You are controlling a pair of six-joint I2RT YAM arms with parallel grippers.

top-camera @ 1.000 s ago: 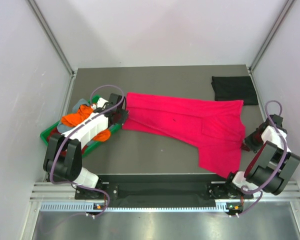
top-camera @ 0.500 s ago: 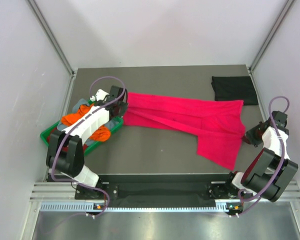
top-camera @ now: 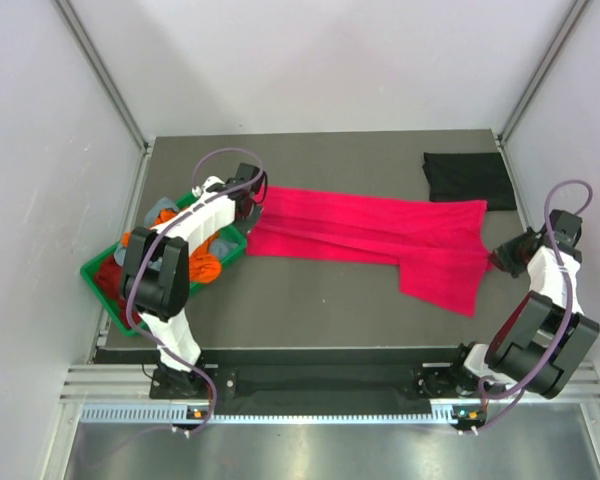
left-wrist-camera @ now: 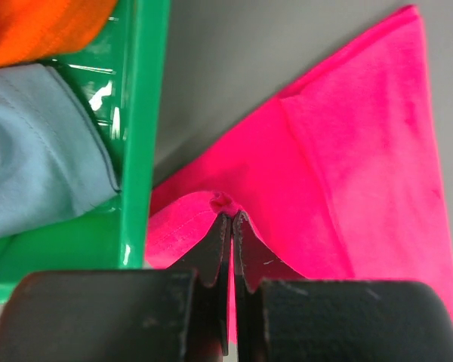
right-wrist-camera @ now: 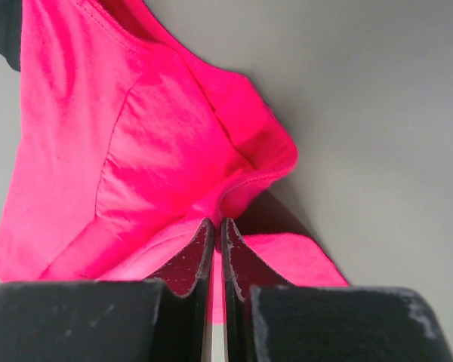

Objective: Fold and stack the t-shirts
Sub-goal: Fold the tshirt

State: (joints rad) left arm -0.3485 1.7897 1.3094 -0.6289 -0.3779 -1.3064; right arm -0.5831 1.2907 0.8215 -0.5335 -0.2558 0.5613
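Note:
A bright pink-red t-shirt (top-camera: 370, 230) is stretched in a long band across the table. My left gripper (top-camera: 250, 196) is shut on the shirt's left edge, pinching a small tuft of the pink cloth (left-wrist-camera: 225, 202) just beside the green tray (left-wrist-camera: 140, 136). At the right end, my right gripper (top-camera: 496, 262) is shut on a hem fold of the same t-shirt (right-wrist-camera: 234, 188). A folded black t-shirt (top-camera: 468, 178) lies at the back right corner. Orange (top-camera: 202, 265), grey-blue (top-camera: 162, 212) and dark red (top-camera: 110, 275) t-shirts lie heaped in the tray.
The green plastic tray (top-camera: 98, 278) sits at the table's left edge, partly under my left arm. White walls enclose the table on three sides. Bare grey table (top-camera: 310, 300) shows in front of the pink shirt.
Both grippers have moved toward the back of the table with the pink-red shirt, drawing its lower part up off the near side into a narrower, tauter band.

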